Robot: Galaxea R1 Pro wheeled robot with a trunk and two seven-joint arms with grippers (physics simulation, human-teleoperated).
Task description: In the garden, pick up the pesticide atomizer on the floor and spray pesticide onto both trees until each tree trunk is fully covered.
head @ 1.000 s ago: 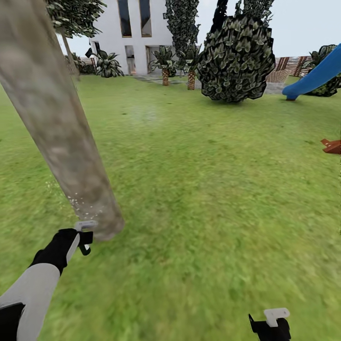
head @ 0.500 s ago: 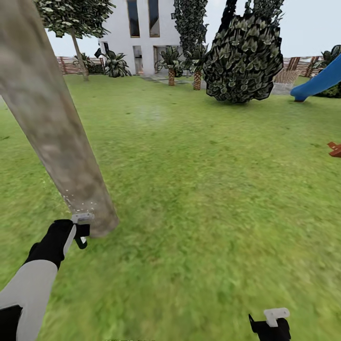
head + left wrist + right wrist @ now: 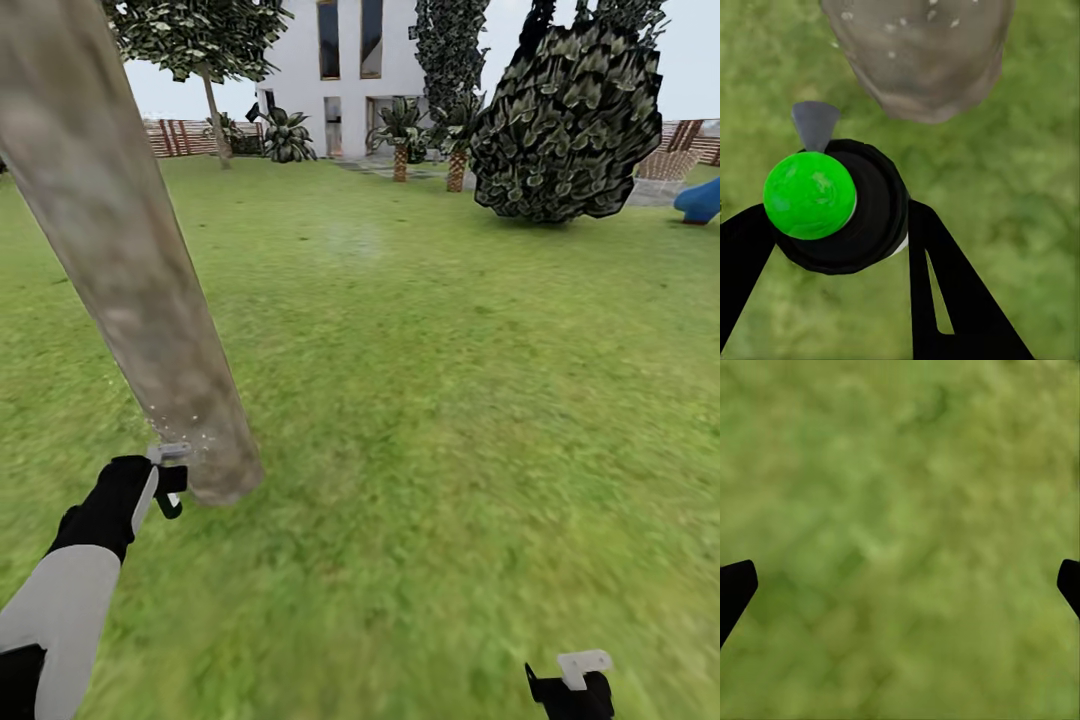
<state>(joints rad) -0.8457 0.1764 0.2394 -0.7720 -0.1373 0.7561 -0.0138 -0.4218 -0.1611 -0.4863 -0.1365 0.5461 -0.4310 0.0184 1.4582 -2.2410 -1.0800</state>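
At lower left of the head view, the left gripper (image 3: pixel 165 478) clamps the pesticide atomizer (image 3: pixel 840 204), its nozzle at the tree trunk (image 3: pixel 130 270). White pesticide (image 3: pixel 180 425) specks only the trunk's base, so most of this trunk and the second tree remain; the right gripper (image 3: pixel 900 585) hangs wide over the lawn (image 3: pixel 450 380)

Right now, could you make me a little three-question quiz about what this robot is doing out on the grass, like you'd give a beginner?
1. True or false: the left gripper is shut on the pesticide atomizer.
2. Multiple choice: the white specks of pesticide show on
A. the round dark bush
B. the low part of the tree trunk
C. the white house
3. Fill in: the right gripper hangs open over bare ____.

Key
1. True; its dark fingers stand on both sides of the black body with the green cap.
2. B
3. Grass, the lawn.
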